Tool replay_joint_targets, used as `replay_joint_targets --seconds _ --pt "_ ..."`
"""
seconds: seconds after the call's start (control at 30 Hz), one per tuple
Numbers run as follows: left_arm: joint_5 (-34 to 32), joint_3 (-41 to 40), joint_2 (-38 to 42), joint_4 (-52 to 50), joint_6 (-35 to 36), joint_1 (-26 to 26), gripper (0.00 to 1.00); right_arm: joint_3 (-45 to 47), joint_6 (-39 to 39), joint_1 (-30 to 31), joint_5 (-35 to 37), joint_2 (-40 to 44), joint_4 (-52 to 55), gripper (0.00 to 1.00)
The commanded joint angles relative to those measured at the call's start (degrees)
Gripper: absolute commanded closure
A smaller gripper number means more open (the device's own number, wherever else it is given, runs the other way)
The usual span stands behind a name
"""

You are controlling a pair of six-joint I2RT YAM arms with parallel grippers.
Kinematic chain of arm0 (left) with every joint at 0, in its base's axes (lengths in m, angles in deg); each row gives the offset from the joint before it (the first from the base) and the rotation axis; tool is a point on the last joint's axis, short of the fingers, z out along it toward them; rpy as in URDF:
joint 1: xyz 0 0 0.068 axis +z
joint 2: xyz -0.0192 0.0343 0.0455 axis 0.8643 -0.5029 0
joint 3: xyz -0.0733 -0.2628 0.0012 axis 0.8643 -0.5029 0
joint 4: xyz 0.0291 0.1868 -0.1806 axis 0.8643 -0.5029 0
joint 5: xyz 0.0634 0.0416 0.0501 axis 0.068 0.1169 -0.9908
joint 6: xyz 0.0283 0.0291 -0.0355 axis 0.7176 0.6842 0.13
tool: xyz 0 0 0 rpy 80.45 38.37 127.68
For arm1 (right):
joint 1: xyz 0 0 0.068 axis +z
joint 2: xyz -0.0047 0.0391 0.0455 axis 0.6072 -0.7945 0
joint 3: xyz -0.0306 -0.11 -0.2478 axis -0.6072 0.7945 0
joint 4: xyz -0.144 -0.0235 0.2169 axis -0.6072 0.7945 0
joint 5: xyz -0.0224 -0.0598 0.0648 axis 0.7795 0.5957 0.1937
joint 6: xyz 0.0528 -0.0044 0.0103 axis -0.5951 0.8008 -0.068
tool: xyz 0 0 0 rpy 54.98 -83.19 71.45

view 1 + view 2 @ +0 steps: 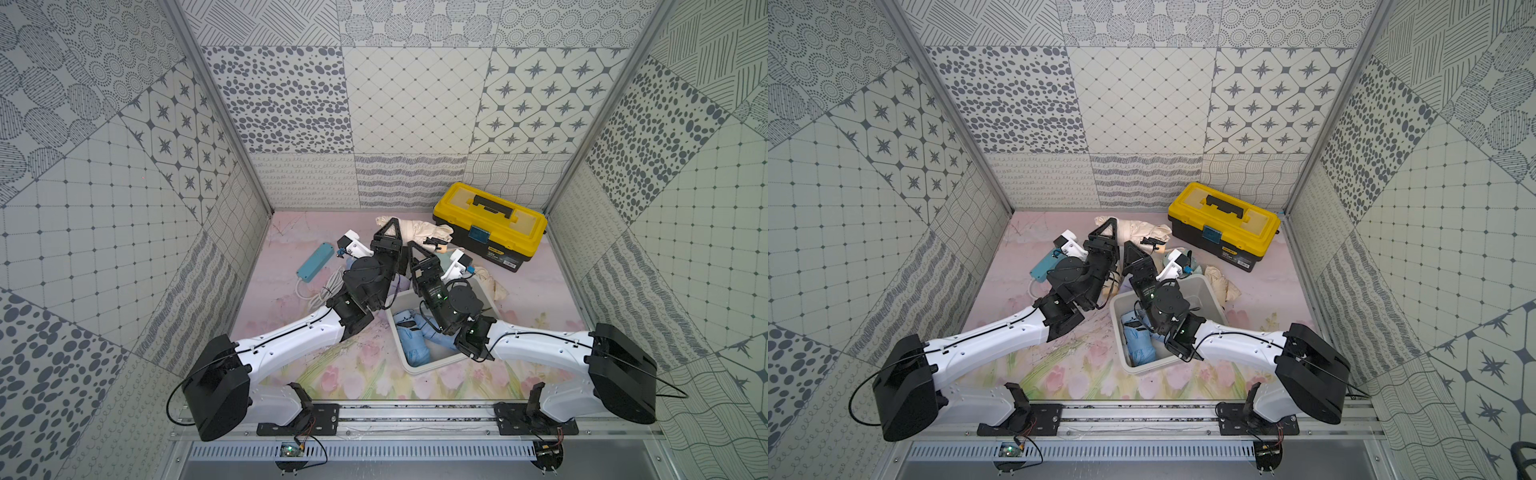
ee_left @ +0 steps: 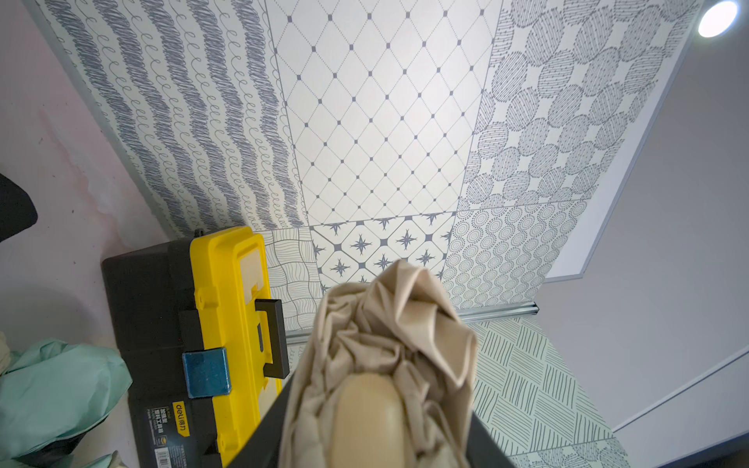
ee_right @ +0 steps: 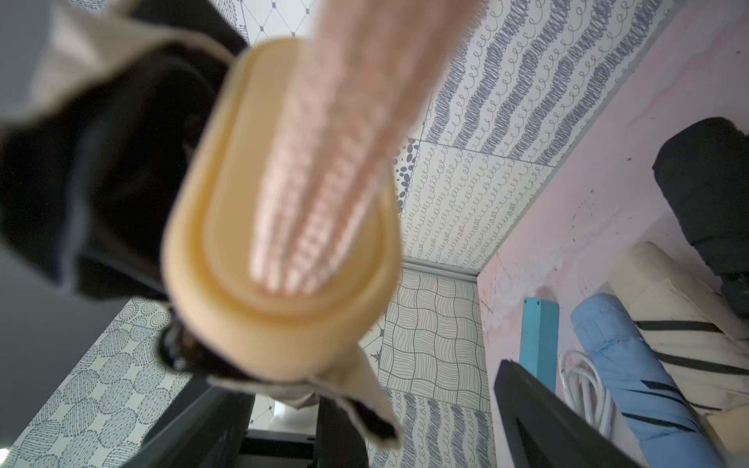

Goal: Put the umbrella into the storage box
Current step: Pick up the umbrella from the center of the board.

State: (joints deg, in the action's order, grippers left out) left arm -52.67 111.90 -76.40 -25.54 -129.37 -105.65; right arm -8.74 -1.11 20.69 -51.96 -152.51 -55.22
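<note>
Umbrella [image 1: 424, 229], beige and folded, lay just above frame centre in both top views, outside the storage box [image 1: 395, 336] and up-frame of it. Could not tell whether it was clear of the table [image 1: 374, 374].

Left of centre: teal power strip [image 1: 316, 262] on the floral table, white cord [image 1: 320, 291] coiled just below it.

Left gripper [image 1: 390, 224] pointed up-frame at the umbrella's left end. In the left wrist view its jaws were pinched on the umbrella [image 2: 385, 344], with the dark fingers [image 2: 263, 437] pressed to either side of the bunched fabric.

Right gripper [image 1: 415, 251] sat just right of the left one. In the right wrist view its jaws were spread wide. One finger [image 3: 547, 425] sat at lower right, with wall visible between it and the umbrella [image 3: 283, 243]. The umbrella's oval handle end filled frame centre, blurred, and nothing was clamped.

Storage box sat below centre, turned at an angle, with a light blue umbrella [image 1: 415, 340] inside it.

Upper right: yellow-lidded toolbox [image 1: 490, 220], closed, just right of the umbrella's handle end
</note>
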Motion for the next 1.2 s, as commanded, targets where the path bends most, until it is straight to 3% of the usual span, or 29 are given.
replay_joint_targets --seconds 0.0,0.3,0.8,0.93,1.17 --pt "-7.90 0.43 1.17 11.40 -1.76 -1.16 0.55 -3.71 2.13 -1.68 0.60 -1.77 -6.75 0.02" --pt "-9.56 -0.37 1.38 10.56 -2.96 -2.17 0.55 -9.30 2.96 -2.35 -1.14 -6.43 -7.92 0.09" --pt "-11.91 -0.21 0.11 9.81 -4.59 -4.12 0.52 -11.95 2.61 -2.54 2.50 -8.93 -4.07 0.53" --pt "-12.79 -0.64 0.31 8.68 -5.20 -4.97 0.47 -12.07 2.37 -2.93 2.34 -8.65 -2.18 0.59" --pt "-13.02 -3.39 3.49 3.89 -5.66 -5.90 0.20 -11.13 4.04 -4.50 0.45 -7.02 1.01 0.67"
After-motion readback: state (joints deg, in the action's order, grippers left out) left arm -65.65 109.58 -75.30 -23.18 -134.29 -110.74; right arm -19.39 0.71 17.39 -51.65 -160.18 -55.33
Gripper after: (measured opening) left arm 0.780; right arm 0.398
